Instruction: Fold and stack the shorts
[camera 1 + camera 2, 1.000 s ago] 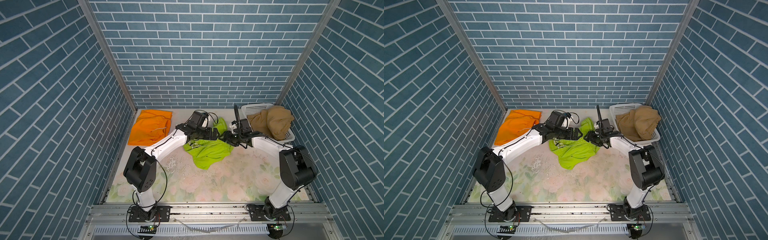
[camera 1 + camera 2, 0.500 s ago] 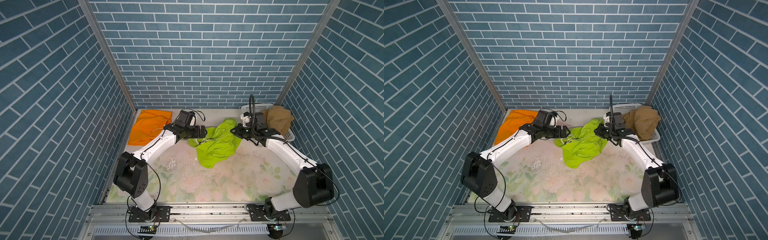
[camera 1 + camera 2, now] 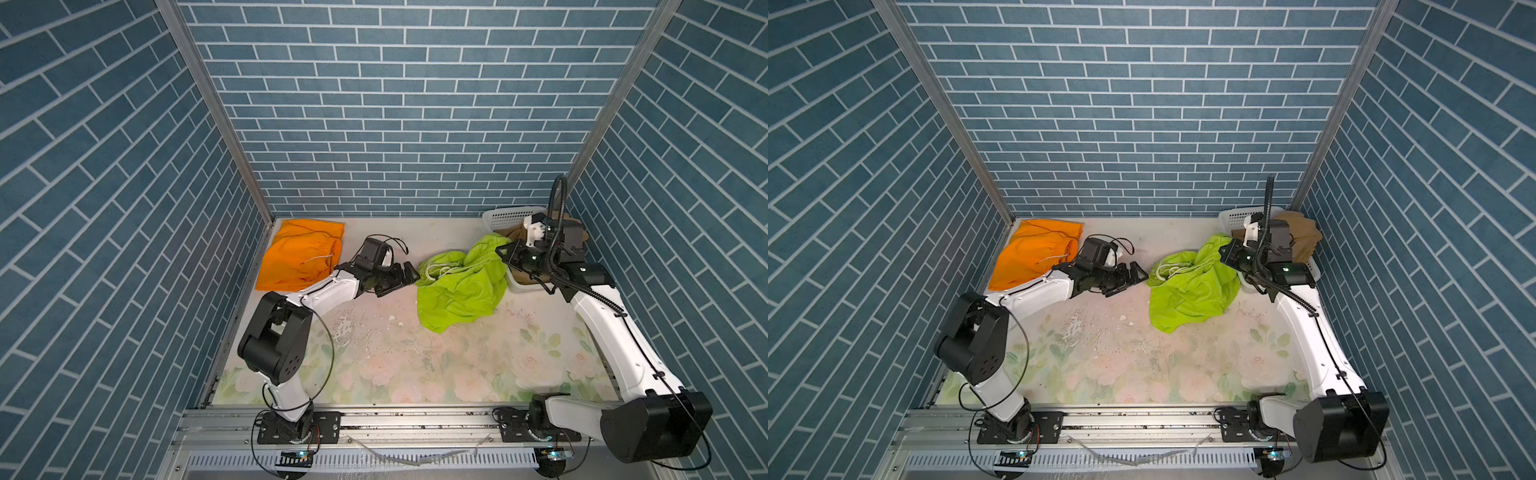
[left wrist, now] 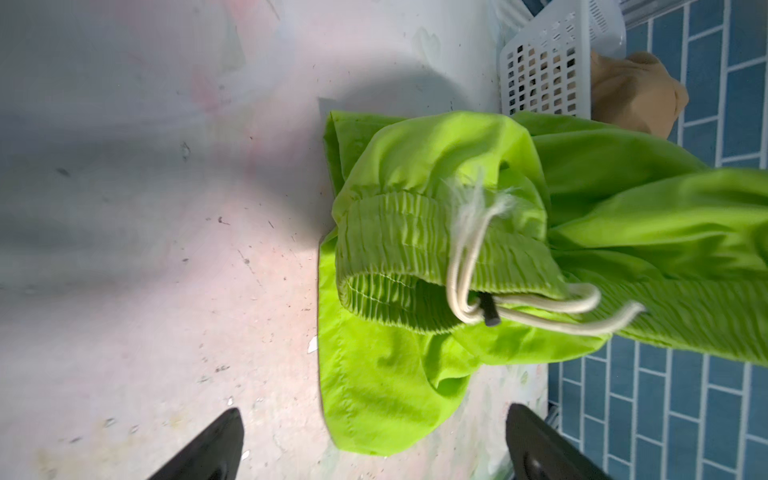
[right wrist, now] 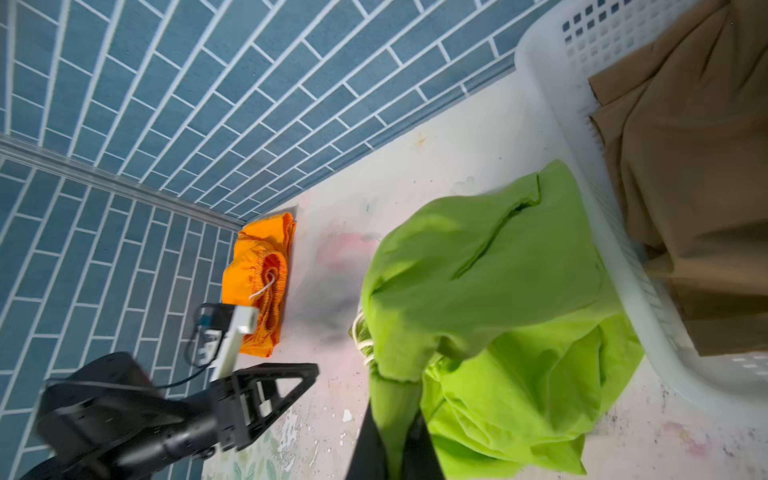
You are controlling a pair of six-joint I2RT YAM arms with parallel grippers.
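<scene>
The orange shorts [image 3: 301,259] are lying flat in the far left corner of the table [image 3: 374,357]. They seem folded, though the distant view is leaving the neatness of that fold uncertain. The green shorts [image 3: 461,286] are sitting crumpled toward the table's far right, just beside the white basket [image 3: 513,215]. One side is being held up by the right gripper [image 3: 505,254], whose jaws are clamping a fold of the cloth. The left gripper [image 3: 406,278] is hovering near the waistband [image 4: 395,257] with its jaws spread wide, gripping nothing. The tan shorts [image 3: 1304,239] are lying bunched in the basket at the far right corner. I am judging this roughly a third done. The green pair is needing spreading and folding, the tan pair is needing everything, and nothing is stacked yet.
</scene>
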